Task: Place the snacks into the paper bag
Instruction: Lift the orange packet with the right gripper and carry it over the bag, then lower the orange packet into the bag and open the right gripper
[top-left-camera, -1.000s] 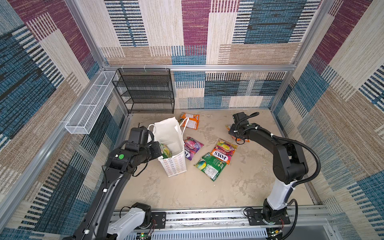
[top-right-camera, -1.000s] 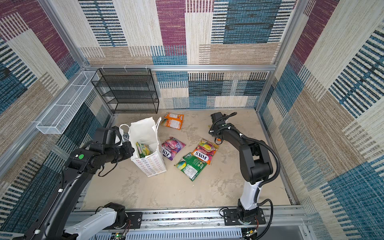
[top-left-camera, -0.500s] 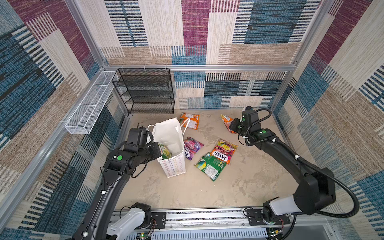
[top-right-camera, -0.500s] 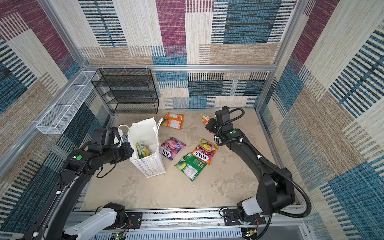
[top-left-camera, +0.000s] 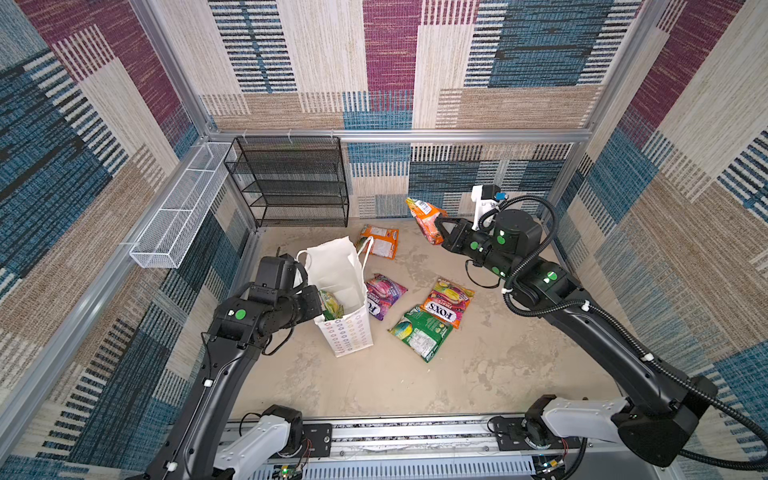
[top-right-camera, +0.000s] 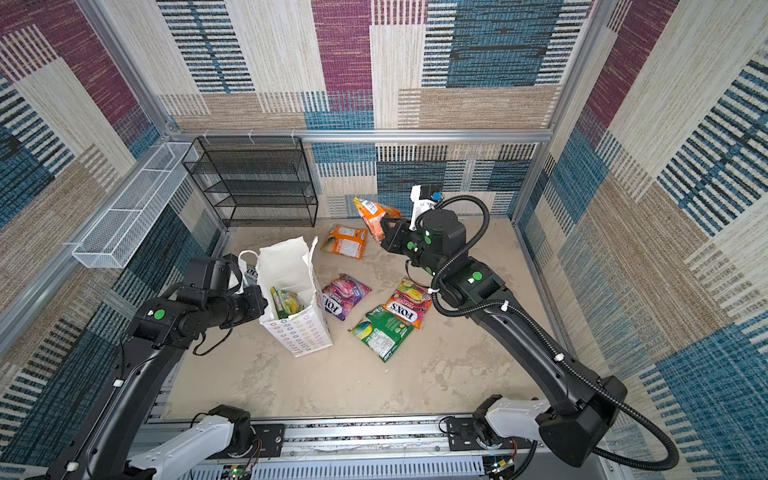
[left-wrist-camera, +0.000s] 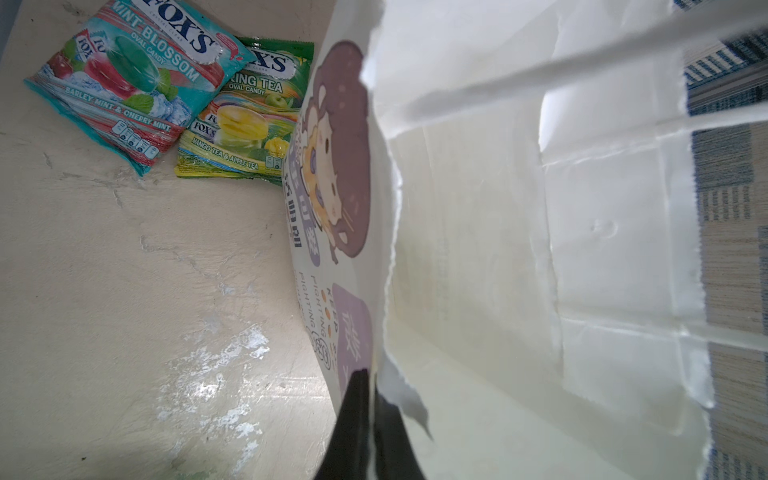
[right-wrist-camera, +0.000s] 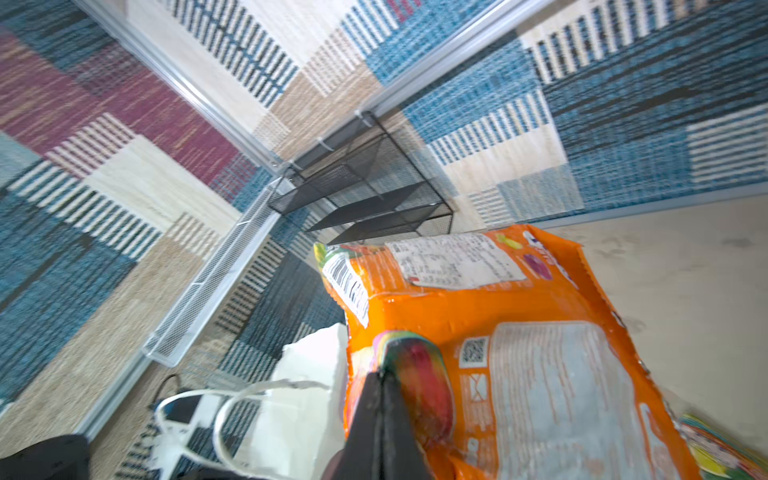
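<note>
The left gripper (left-wrist-camera: 365, 419) is pinching the bag (top-left-camera: 334, 270) by its rim, keeping the mouth open, with a yellow-green packet (top-right-camera: 286, 301) lying inside. Six snacks (top-left-camera: 446, 305) are lying on the table (top-left-camera: 374, 382). The right gripper (top-left-camera: 441, 227) is clamping an orange packet (top-left-camera: 423, 214), which is dangling lengthwise, right of the mouth. A second ago it was down at the table.
</note>
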